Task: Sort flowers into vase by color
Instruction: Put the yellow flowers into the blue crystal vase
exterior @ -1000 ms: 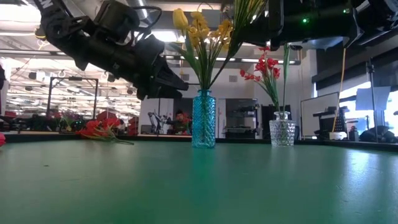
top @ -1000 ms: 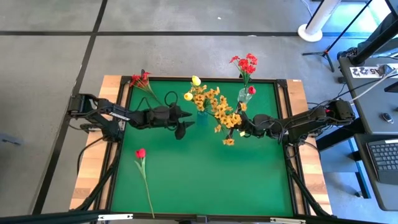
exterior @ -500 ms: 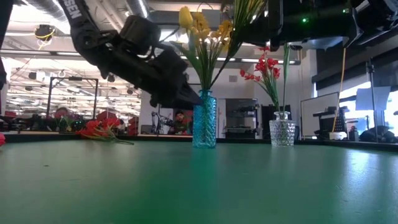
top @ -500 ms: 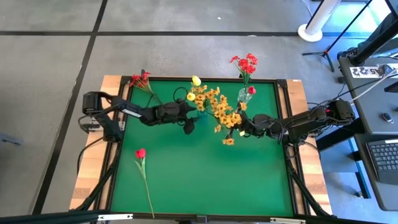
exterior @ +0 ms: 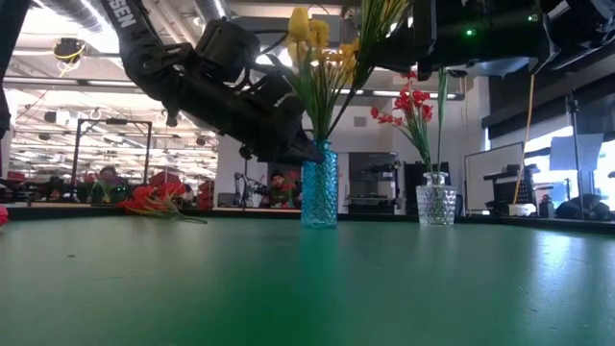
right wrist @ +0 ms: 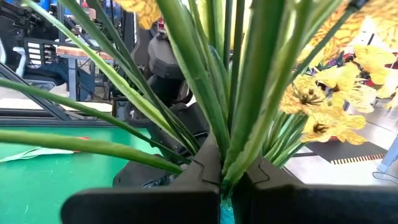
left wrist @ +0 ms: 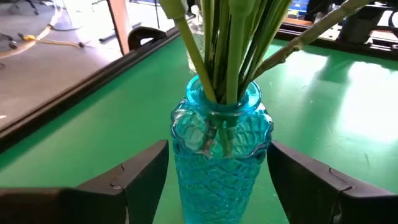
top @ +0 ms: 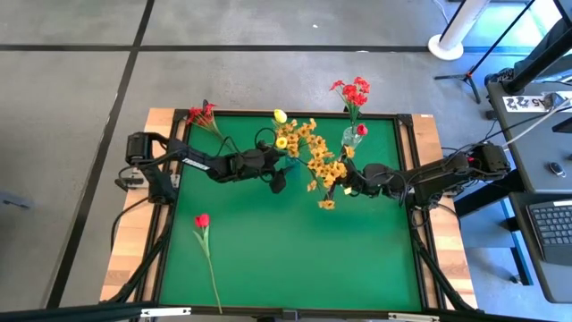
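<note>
A blue glass vase stands on the green mat and holds yellow tulips and green stems. My left gripper is open, one finger on either side of the vase's upper body, very close to it. My right gripper is shut on a bunch of yellow-orange cluster flowers above the vase. A clear vase at the far edge holds red flowers. A red tulip lies flat near the left edge. My left gripper's fingers flank the blue vase just below its frilled rim, coming level from the table's left; I cannot tell whether they touch the glass. My right gripper pinches several green stems of the yellow-orange bunch between its two fingers. The stems slant down from the hold into the blue vase's mouth.
More red flowers lie on the far left corner of the mat. The mat has a raised black frame. The near half of the mat holds only the red tulip with its long stem.
My left gripper has moved toward the table's right, from beside the blue vase until its open fingers stand around it. The yellow tulips in the vase have swung a little to the right. My right gripper has kept its hold on the bunch.
</note>
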### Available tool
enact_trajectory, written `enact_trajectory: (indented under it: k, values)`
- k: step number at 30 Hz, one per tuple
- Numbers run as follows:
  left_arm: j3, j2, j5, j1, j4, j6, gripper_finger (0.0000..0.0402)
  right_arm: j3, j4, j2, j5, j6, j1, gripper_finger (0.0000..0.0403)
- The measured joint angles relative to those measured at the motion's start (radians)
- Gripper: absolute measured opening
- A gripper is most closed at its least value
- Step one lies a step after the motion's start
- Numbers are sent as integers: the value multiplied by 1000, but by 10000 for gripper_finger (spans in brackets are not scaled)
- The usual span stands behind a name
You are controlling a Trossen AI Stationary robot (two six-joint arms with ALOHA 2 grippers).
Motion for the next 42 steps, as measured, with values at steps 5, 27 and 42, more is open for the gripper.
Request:
enact_trajectory:
  k: [5,27,42]
  values:
    - [14,0,-13,-7,3,3,267,0,0,0,0,0,0,4]
    - [75,-1,3,6,-53,5,246,0,-13,-1,-1,8,0,4]
    - [76,-3,23,10,-61,3,132,0,6,-3,0,5,-1,4]
